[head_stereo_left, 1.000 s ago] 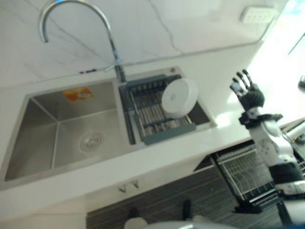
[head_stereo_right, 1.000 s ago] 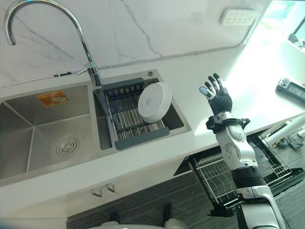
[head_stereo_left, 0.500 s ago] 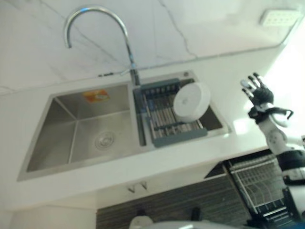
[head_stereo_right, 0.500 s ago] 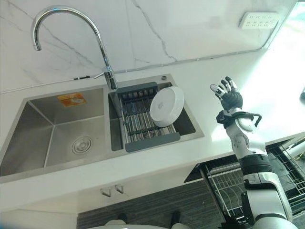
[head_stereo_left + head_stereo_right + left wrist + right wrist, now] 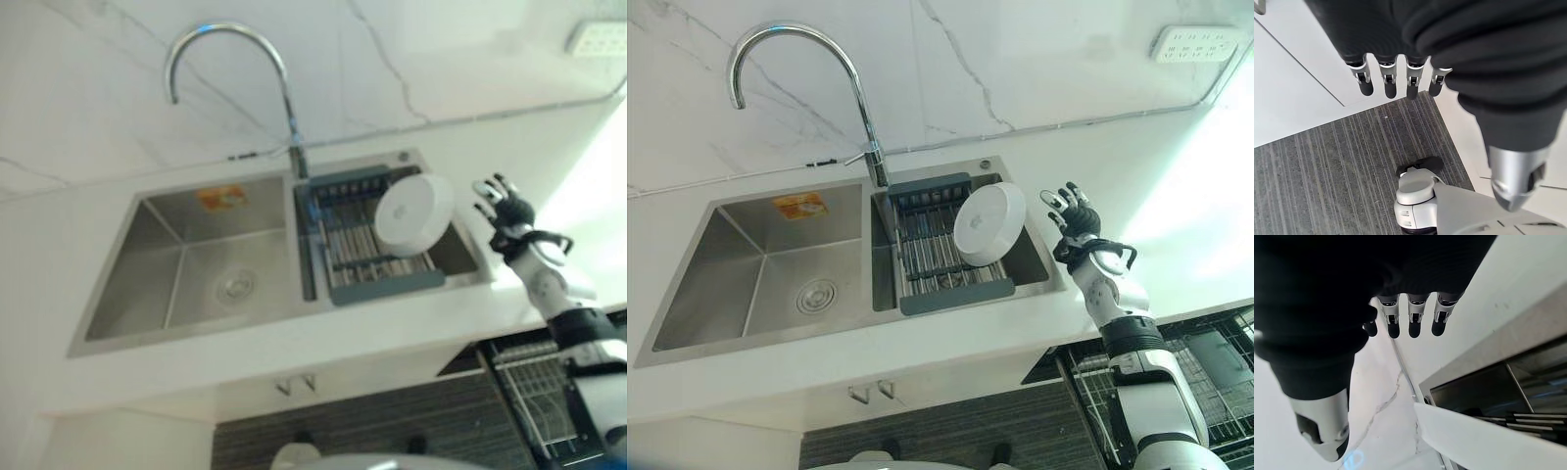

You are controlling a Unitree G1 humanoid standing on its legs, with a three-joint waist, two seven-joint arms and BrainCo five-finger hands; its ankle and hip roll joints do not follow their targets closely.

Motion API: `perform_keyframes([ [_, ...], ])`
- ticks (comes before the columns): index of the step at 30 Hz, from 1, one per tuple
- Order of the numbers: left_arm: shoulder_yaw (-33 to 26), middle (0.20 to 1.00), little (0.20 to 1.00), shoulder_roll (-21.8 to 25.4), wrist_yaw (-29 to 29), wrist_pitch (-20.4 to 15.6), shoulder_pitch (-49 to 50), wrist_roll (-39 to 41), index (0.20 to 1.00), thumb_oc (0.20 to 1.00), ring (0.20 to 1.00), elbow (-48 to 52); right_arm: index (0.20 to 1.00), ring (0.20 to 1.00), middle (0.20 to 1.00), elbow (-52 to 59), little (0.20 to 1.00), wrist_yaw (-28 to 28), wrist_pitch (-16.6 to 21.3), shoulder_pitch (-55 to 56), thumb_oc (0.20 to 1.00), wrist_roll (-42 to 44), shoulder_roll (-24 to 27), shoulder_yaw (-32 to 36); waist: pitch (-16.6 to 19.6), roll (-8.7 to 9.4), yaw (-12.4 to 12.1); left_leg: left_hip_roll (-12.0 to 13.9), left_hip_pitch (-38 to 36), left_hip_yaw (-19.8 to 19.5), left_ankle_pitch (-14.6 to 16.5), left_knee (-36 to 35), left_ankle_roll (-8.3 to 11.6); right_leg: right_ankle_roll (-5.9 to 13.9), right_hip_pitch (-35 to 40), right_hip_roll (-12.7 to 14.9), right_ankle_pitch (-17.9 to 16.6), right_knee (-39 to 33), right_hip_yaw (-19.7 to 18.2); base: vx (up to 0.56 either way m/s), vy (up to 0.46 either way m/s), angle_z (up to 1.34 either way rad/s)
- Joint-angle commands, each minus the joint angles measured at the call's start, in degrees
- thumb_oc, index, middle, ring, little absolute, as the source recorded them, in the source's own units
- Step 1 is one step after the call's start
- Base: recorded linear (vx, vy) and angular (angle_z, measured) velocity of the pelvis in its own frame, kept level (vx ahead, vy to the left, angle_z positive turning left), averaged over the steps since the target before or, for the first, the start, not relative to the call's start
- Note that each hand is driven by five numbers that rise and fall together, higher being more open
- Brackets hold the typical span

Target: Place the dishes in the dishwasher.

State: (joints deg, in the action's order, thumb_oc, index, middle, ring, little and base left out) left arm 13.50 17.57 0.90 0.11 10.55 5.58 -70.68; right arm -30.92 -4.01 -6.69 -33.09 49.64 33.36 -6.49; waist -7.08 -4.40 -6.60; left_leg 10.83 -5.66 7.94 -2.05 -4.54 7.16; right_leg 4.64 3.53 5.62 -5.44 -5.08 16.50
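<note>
White countertop point(image 5: 1176, 186) w/ double steel sink point(image 5: 764, 264); gooseneck faucet point(image 5: 857, 98) behind the divider. Grey drying rack point(image 5: 940, 259) in the sink's right basin, white plate point(image 5: 989, 223) leaning on edge in it. Right hand point(image 5: 1076, 217) just right of plate, fingers spread, empty. Left hand point(image 5: 1396, 78) over striped floor point(image 5: 1327, 161), fingers straight, empty.

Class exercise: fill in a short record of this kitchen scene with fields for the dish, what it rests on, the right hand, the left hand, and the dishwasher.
Dish: white plate, tilted on edge
Rests on: grey drying rack in the sink's right basin
Right hand: open, raised beside the plate, apart from it
Left hand: open, hanging over the striped floor
Dishwasher: wire rack pulled out under the counter, lower right
</note>
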Motion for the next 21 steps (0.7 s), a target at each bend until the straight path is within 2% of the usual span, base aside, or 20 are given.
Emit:
perform_keyframes([
  [1,2.5,1.000,1.000,3.0,0.1,-0.7,-3.0,-1.6,1.000,1.000,1.000,-2.9,1.000,1.000,1.000,3.0,1.000,0.1,2.9,-5.6,1.000,0.3,-0.6,-1.3,-0.2,3.91,-1.2,1.1,6.8,-3.1,-4.6,-0.5,0.81,3.19,3.8,5.0,3.6,0.1,-0.7,-0.05,-0.009,0.08],
  [15,2.4,1.000,1.000,3.1,1.2,1.5,-4.0,-1.8,1.000,1.000,1.000,-3.5,1.000,1.000,1.000,1.8,1.000,-2.1,4.1,-5.0,1.000,1.5,-4.4,-3.0,-0.7,3.99,-1.7,1.1,7.8,-3.3,-5.1,-0.5,0.78,3.34,3.1,5.1,3.2,0.1,-0.7,-0.01,-0.003,0.03],
  [21,2.2,1.000,1.000,3.0,1.3,1.3,-4.0,-1.8,1.000,1.000,1.000,-3.7,1.000,1.000,1.000,0.4,1.000,-3.7,5.4,-5.4,1.000,1.4,-4.9,-3.0,-1.0,3.63,-1.8,0.8,8.3,-3.4,-5.2,-0.5,0.74,3.40,2.6,5.3,2.9,0.1,-0.8,-0.03,0.019,0.02],
])
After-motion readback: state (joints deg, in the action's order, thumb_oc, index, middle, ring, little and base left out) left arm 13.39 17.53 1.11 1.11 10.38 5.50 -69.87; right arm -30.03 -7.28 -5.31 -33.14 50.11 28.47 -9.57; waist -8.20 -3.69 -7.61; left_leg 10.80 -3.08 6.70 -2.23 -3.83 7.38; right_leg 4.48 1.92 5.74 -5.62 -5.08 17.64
